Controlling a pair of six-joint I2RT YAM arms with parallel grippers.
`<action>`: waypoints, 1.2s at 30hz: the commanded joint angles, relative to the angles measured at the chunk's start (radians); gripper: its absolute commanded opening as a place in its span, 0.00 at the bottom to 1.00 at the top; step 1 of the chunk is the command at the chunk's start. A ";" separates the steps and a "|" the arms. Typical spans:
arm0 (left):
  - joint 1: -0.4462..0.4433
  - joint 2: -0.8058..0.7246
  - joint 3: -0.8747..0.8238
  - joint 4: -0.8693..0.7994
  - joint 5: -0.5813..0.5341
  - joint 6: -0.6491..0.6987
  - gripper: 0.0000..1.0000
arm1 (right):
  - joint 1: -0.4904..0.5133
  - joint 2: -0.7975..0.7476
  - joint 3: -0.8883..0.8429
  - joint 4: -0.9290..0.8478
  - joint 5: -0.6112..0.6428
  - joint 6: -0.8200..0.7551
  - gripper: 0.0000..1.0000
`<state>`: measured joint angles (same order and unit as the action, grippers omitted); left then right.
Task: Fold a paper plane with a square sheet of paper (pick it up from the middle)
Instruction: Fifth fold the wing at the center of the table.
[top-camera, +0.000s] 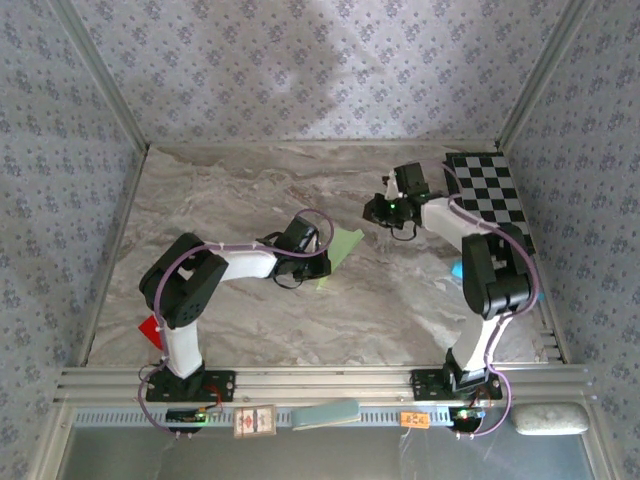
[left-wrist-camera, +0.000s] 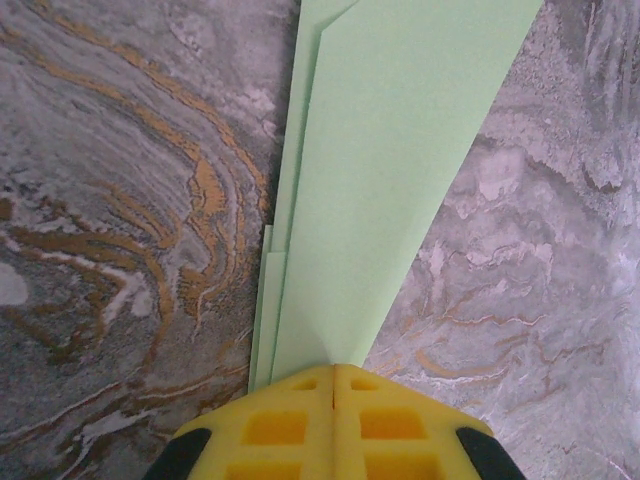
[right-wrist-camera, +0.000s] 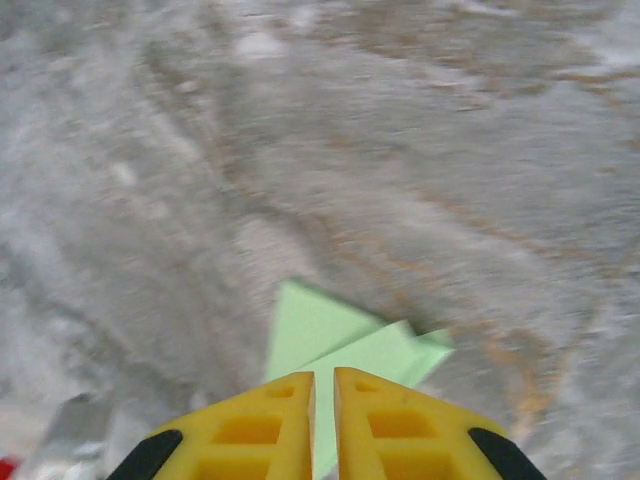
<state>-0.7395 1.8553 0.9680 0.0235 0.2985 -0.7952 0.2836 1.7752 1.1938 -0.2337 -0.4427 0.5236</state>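
Note:
The paper plane (top-camera: 342, 248) is a pale green folded dart near the middle of the marble table (top-camera: 240, 190). My left gripper (top-camera: 320, 254) is shut on its narrow end; in the left wrist view the yellow fingers (left-wrist-camera: 290, 425) meet at the gripper's tip (left-wrist-camera: 333, 372), and the plane (left-wrist-camera: 380, 180) fans out ahead with layered folds on its left. My right gripper (top-camera: 376, 208) hangs above the table, up and right of the plane, apart from it. Its tip (right-wrist-camera: 324, 378) shows a narrow slit with nothing gripped, and the plane (right-wrist-camera: 320, 325) lies beyond, blurred.
A black-and-white checkerboard (top-camera: 490, 195) lies at the back right. A light-blue card (top-camera: 457, 270) peeks out beside the right arm, and a red piece (top-camera: 150, 328) sits by the left arm's base. Patterned walls close in three sides.

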 joint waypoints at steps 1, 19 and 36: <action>0.000 0.051 -0.018 -0.154 -0.022 0.001 0.00 | 0.063 0.002 -0.053 0.020 -0.052 0.026 0.12; 0.000 0.034 -0.039 -0.132 -0.026 -0.016 0.00 | 0.197 0.179 -0.120 0.113 -0.064 0.143 0.00; 0.002 0.012 -0.083 -0.112 -0.017 -0.038 0.00 | -0.105 0.220 -0.079 0.162 -0.056 0.030 0.00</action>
<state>-0.7387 1.8477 0.9321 0.0834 0.2981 -0.8318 0.2211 1.9713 1.1027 -0.0818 -0.5964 0.5880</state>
